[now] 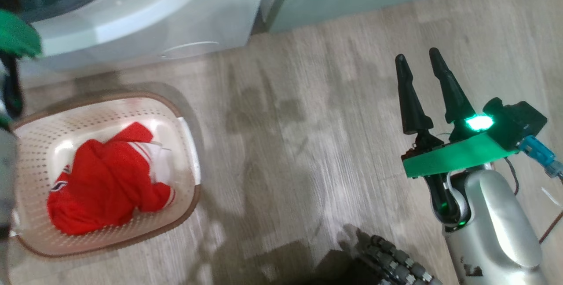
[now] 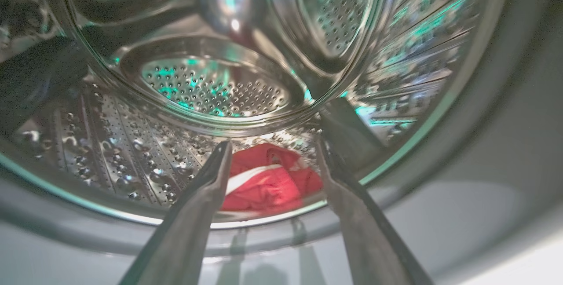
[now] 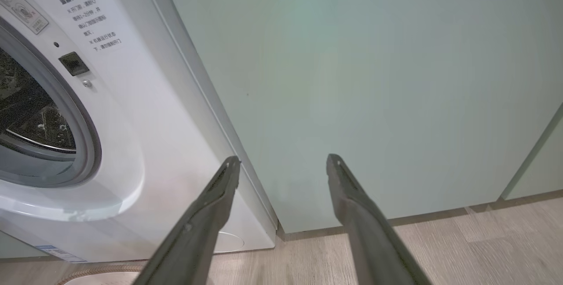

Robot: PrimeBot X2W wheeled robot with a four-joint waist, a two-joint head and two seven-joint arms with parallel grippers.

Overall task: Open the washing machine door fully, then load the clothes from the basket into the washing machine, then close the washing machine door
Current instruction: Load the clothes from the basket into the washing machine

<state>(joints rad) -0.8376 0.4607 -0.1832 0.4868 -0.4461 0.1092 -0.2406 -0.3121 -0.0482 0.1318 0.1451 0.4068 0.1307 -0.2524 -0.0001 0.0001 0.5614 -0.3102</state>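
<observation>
Left gripper (image 2: pixel 273 144) is pointed into washing machine drum (image 2: pixel 215 87), fingers spread, nothing held. Red piece (image 2: pixel 268 179) is seen at 6 o'clock, partly hidden by the fingers. Right gripper (image 1: pixel 417 55) at 3 o'clock, spread, empty. Clothes (image 1: pixel 110 179) are heaped in basket (image 1: pixel 35 144) at 8 o'clock, left edge cut off.

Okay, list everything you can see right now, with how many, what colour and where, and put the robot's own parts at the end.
washing machine: one, white, left of the cabinets
steel drum: one, silver, inside the machine
round flap: one, white, low on the machine front
basket: one, cream with brown rim, on the floor before the machine
red garments: two, white-striped; one in the basket, one in the drum
cabinet fronts: two, pale green, right of the machine
floor: pale wood
left gripper: dark, open, at the drum mouth
right gripper: dark, open, over the floor
</observation>
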